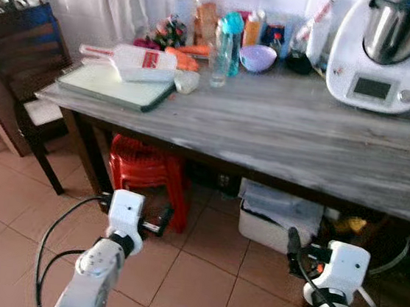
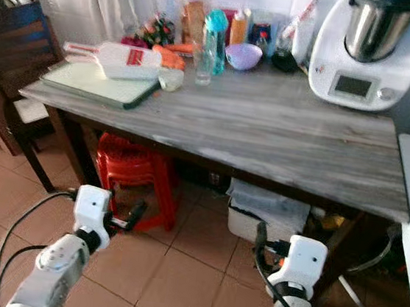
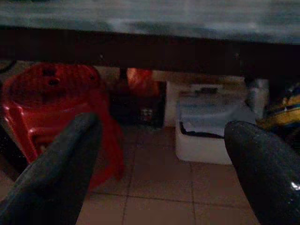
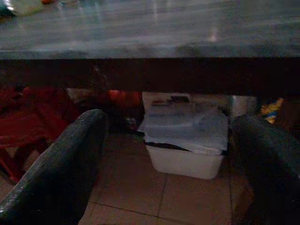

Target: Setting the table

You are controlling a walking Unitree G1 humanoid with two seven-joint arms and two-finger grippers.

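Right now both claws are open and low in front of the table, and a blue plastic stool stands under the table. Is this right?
Not quite: the stool under the table is red, not blue, as the left eye view shows. The rest holds: the left claw and right claw are open and low before the table.

This is a home kitchen: a grey wooden table (image 1: 281, 132) carries a white food processor (image 1: 389, 56), jars and bottles (image 1: 206, 11), a lilac bowl (image 1: 257, 57) and what looks like carrots (image 1: 191, 51), with white wall tiles behind and a red plastic stool (image 1: 147, 173) on terracotta floor tiles (image 1: 199, 271).
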